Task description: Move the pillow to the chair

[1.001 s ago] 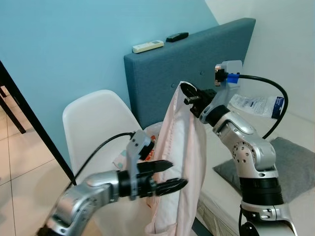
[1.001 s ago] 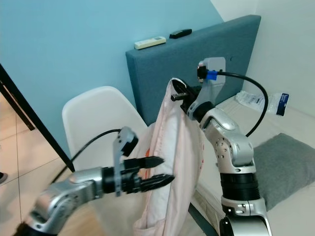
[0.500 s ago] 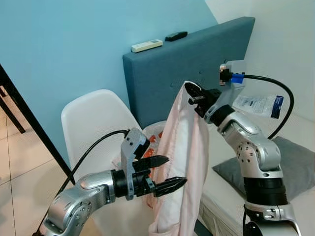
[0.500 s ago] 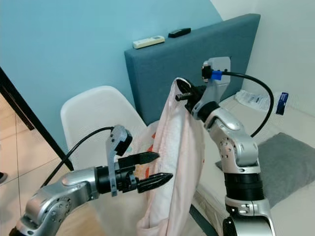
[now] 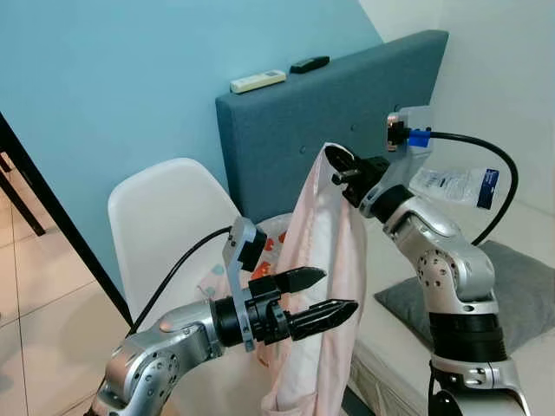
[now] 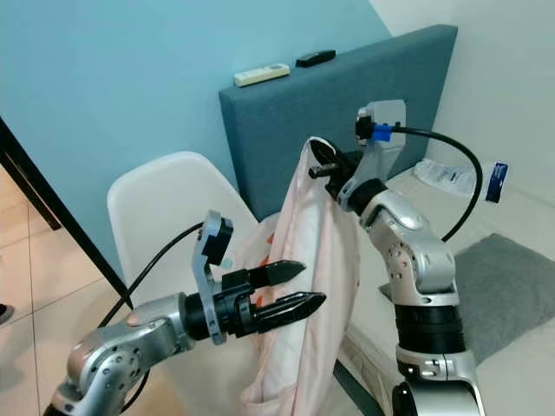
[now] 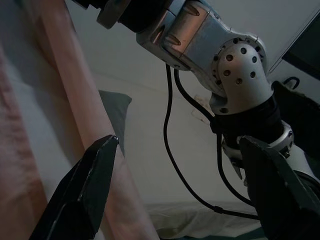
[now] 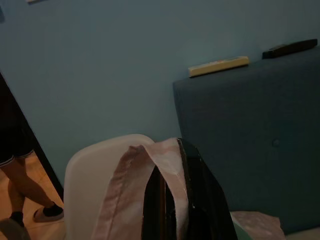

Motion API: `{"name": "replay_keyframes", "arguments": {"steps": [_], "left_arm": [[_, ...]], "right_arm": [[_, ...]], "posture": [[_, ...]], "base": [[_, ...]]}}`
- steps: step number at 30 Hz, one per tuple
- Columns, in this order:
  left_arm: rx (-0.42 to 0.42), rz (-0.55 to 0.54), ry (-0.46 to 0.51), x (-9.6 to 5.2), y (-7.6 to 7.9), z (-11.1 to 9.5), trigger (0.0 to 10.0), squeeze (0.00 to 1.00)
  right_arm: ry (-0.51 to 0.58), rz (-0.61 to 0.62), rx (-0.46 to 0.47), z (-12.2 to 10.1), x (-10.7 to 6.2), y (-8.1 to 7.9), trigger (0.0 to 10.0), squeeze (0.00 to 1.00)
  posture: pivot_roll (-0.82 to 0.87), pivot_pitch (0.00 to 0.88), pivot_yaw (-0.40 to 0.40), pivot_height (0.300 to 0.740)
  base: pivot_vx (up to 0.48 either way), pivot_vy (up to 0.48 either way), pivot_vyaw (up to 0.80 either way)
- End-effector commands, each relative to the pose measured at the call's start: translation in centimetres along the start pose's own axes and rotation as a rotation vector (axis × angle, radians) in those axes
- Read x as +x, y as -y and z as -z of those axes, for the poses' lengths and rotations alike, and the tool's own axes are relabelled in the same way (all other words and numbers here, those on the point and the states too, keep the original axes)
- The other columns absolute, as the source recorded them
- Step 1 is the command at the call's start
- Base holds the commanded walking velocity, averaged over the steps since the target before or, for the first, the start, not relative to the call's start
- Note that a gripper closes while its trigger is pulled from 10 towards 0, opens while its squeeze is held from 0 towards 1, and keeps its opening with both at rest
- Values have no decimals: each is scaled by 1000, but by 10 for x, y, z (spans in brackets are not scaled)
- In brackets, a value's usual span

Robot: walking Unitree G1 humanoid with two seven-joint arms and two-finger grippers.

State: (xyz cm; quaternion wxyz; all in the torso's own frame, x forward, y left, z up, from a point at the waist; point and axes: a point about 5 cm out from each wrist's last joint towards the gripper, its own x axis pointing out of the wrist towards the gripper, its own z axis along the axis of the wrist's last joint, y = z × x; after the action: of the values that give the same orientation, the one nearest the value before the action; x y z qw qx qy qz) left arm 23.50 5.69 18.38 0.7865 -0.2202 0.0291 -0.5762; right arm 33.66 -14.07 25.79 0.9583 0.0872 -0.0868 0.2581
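1. Since the earlier frames, the left hand (image 5: 323, 295) has been pushed further forward, so that its spread fingers now reach further across the front of the pillow (image 5: 325, 286).
2. The pillow, pale pink, is hung in the air by its top corner, drooping in long folds between the two arms, above and just in front of the chair (image 5: 165, 221); its lower end is seen at the bottom of the left eye view.
3. The top corner of the pillow is pinched by the right hand (image 5: 334, 168), whose fingers are pressed together on the fabric; in the right wrist view the pink hem (image 8: 150, 165) is seen folded over between the black fingers (image 8: 200, 195).
4. The left hand is held with its fingers apart, one above the other, pointing toward the right arm; in the left wrist view a pink fold (image 7: 85, 110) is seen just beside one fingertip (image 7: 95, 175), and whether it is touched cannot be told.
5. The chair is white with a rounded shell back, and stands against the blue wall (image 5: 130, 78), just beside a grey-blue headboard (image 5: 295, 130).
6. A patterned cloth (image 5: 269, 243) with orange marks is seen lying on the chair seat, behind the pillow.
7. On top of the headboard, a white remote (image 5: 258, 81) and a black remote (image 5: 310, 64) are laid near each other.
8. A grey cushion (image 5: 520, 286) is laid on the bed (image 5: 529, 225) behind the right arm, and a plastic packet (image 5: 455, 185) lies further back.
9. A person's legs (image 8: 22, 185) are seen on the floor past the chair in the right wrist view.
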Motion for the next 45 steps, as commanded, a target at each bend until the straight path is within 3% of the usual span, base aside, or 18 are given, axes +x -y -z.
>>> {"name": "replay_keyframes", "arguments": {"steps": [1, 5, 6, 7, 8, 13, 19, 26, 30, 38, 45], "left_arm": [[60, 4, -52, 2, 0, 2, 10000, 1000], [153, 1, -168, 6, 2, 15, 10000, 1000], [189, -13, -209, 8, 1, 19, 10000, 616], [212, -21, -234, 9, 1, 22, 10000, 616], [242, -44, -258, 11, -1, 25, 10000, 0], [313, -164, -299, 18, -13, 28, 10000, 0], [416, -379, -259, 24, -29, 18, 10000, 0], [411, -520, -273, 26, -33, 23, 10000, 0], [407, -541, -283, 30, -32, 27, 10000, 0], [294, -500, -303, 45, -20, 45, 10000, 0], [267, -559, -347, 46, -26, 53, 10000, 0]], "right_arm": [[50, -37, -4, -8, 1, -7, 0, 0], [52, -39, -4, -9, 1, -8, 0, 0], [54, -39, -4, -9, 1, -8, 0, 0], [55, -39, -5, -10, 1, -8, 0, 0], [57, -39, -5, -10, 1, -8, 0, 0], [60, -40, -5, -11, 1, -7, 0, 0], [63, -44, -5, -12, 2, -8, 0, 0], [67, -48, -5, -13, 3, -9, 0, 0], [69, -48, -5, -13, 3, -9, 0, 0], [66, -44, 1, -11, 4, -9, 0, 0], [63, -48, 8, -10, 4, -12, 0, 0]], "posture": [[-39, 15, 22, 740], [-41, 14, 22, 740], [-43, 14, 23, 740], [-44, 14, 23, 740], [-45, 13, 22, 740], [-47, 9, 23, 740], [-44, 5, 24, 740], [-39, 0, 24, 740], [-39, 0, 24, 740], [-41, 2, 26, 740], [-44, 6, 27, 740]], "base": [[0, 0, 0], [0, 0, 0], [0, 0, 0], [0, 0, 0], [0, 0, 0], [0, 0, 0], [0, 0, 0], [0, 0, 0], [0, 0, 0], [0, 0, 0], [0, 0, 0]]}}
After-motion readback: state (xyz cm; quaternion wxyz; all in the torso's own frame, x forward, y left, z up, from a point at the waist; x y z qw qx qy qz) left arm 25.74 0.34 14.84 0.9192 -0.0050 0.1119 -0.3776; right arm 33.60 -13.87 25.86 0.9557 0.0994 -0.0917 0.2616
